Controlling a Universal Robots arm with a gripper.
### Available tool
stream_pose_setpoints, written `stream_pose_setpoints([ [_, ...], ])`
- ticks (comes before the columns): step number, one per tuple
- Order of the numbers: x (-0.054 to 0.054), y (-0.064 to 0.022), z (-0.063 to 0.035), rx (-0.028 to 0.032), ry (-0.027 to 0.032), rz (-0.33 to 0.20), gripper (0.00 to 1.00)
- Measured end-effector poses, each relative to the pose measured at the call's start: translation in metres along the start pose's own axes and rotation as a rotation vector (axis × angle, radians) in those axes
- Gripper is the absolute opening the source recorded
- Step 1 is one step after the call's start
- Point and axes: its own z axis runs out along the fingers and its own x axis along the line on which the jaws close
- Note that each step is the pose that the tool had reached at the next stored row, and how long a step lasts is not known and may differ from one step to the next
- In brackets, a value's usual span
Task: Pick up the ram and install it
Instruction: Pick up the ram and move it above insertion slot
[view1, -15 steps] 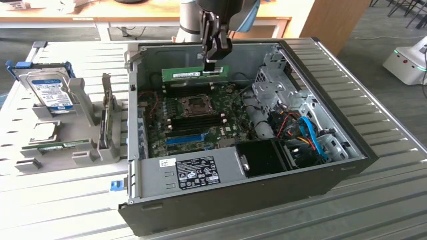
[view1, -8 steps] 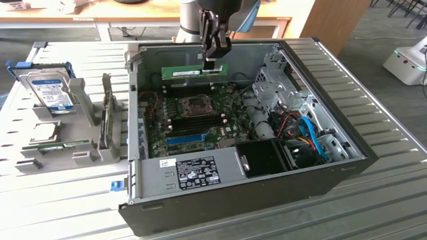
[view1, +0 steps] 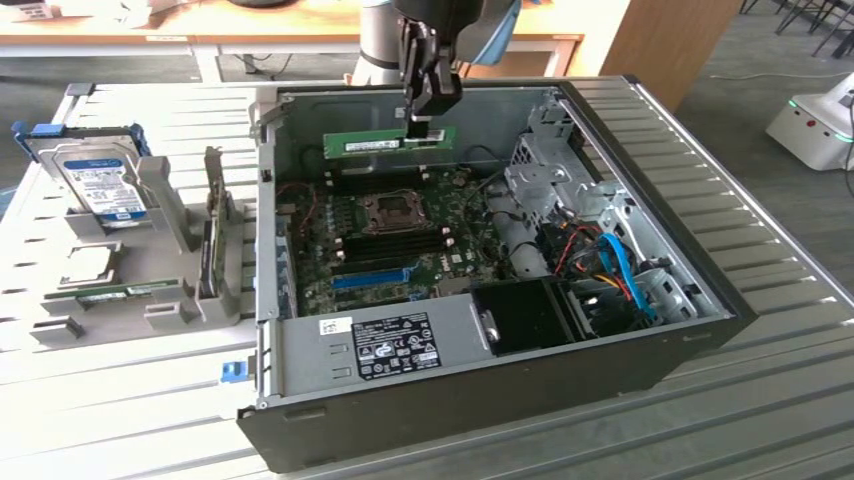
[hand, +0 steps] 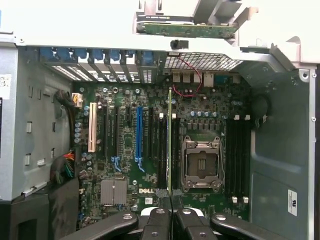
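The ram (view1: 387, 143) is a thin green stick with a white label. It hangs level above the far part of the open computer case (view1: 587, 375), and my gripper (view1: 427, 127) is shut on its end at the exterior view's right. In the wrist view the ram (hand: 170, 135) appears edge-on as a thin green line running away from my gripper (hand: 170, 197). It hovers over the black memory slots (hand: 161, 150) beside the processor socket (hand: 201, 164). It stands clear above the motherboard, touching no slot.
A bright-blue slot strip (view1: 370, 277) and more black slots (view1: 387, 245) lie on the motherboard. Cables and a drive cage (view1: 607, 270) fill the case at the exterior view's right. Outside it, on the left, a grey holder carries a hard drive (view1: 104, 185) and another green stick (view1: 127, 293).
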Motion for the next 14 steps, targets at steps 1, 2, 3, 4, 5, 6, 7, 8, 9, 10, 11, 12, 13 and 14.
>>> stream_pose_setpoints([
  [1,0.0000,0.0000,0.0005,0.0000,0.0001,0.000,0.12],
  [2,0.0001,0.0000,0.0010,-0.0002,0.0003,0.000,0.12],
  [3,0.0001,0.0000,0.0017,-0.0002,0.0002,0.000,0.12],
  [4,0.0002,-0.0001,0.0023,-0.0001,0.0003,0.000,0.12],
  [5,0.0002,-0.0001,0.0030,-0.0001,0.0003,0.000,0.12],
  [6,0.0002,-0.0001,0.0036,-0.0001,0.0003,0.000,0.12],
  [7,0.0003,-0.0001,0.0043,-0.0001,0.0003,0.000,0.12],
  [8,0.0003,-0.0001,0.0050,-0.0001,0.0002,0.000,0.12],
  [9,0.0003,-0.0002,0.0056,-0.0001,0.0002,0.001,0.12],
  [10,0.0003,-0.0002,0.0061,-0.0001,0.0003,0.001,0.12],
  [11,0.0004,-0.0002,0.0064,-0.0001,0.0003,0.002,0.12],
  [12,0.0004,-0.0002,0.0069,0.0000,0.0002,0.002,0.12],
  [13,0.0004,-0.0002,0.0072,0.0000,0.0002,0.003,0.12],
  [14,0.0004,-0.0002,0.0074,0.0000,0.0002,0.004,0.12],
])
